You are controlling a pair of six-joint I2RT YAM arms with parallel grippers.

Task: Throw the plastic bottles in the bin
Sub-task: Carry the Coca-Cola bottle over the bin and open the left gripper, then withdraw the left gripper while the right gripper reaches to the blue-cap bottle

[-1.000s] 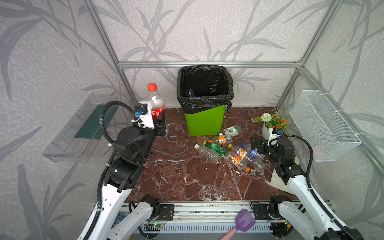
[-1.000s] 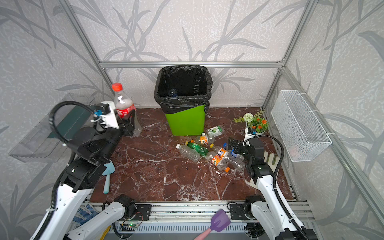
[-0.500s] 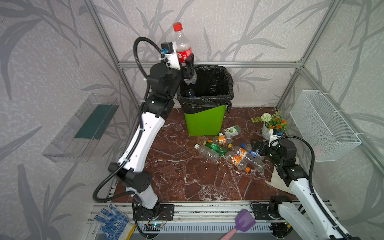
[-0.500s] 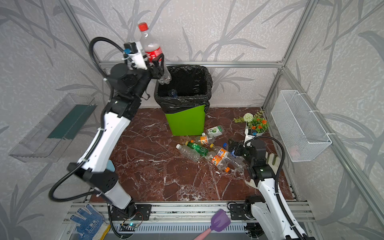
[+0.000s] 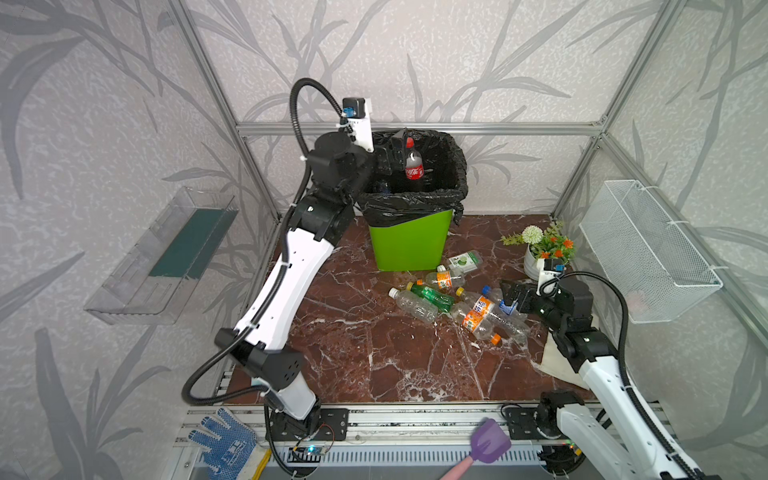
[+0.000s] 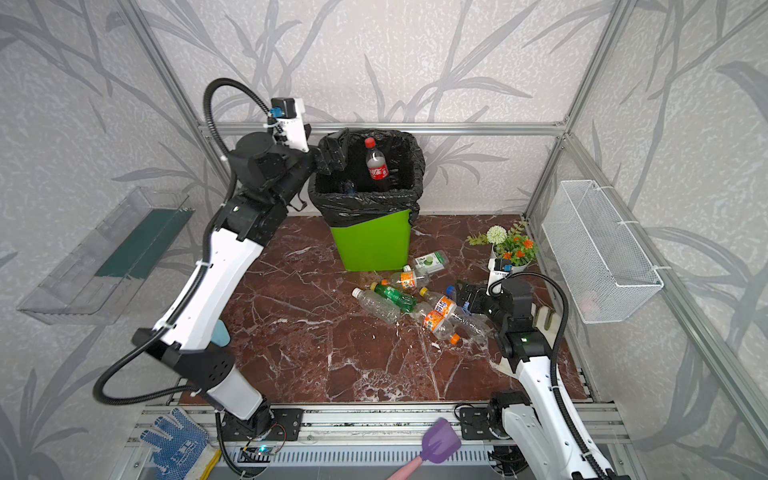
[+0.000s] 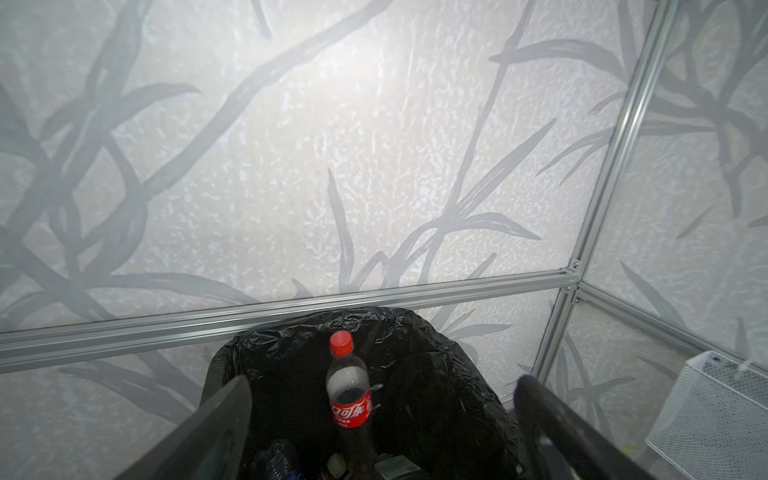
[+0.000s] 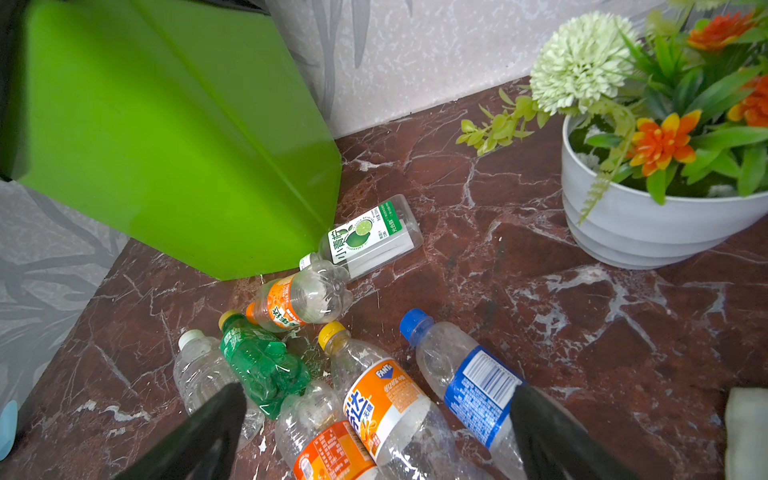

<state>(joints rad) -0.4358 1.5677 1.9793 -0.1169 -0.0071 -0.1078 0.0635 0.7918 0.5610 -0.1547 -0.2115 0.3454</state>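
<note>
Right wrist view shows the right gripper (image 8: 378, 395) spread wide, holding nothing, above the plastic bottles (image 8: 299, 299) lying on the desk (image 8: 540, 332). Farther back, the left gripper (image 7: 382, 380) is spread wide too, and a cola bottle (image 7: 349, 399) is upright inside the bin (image 5: 409, 245).

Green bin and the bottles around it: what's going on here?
The left gripper is at the mouth of the bin, jaws open and empty. A red-capped cola bottle is upright inside the bin's opening, not touching the gripper. The right gripper, also open and empty, hovers low over the loose bottles lying on the desk beside the bin. Several are not yet binned.
</note>
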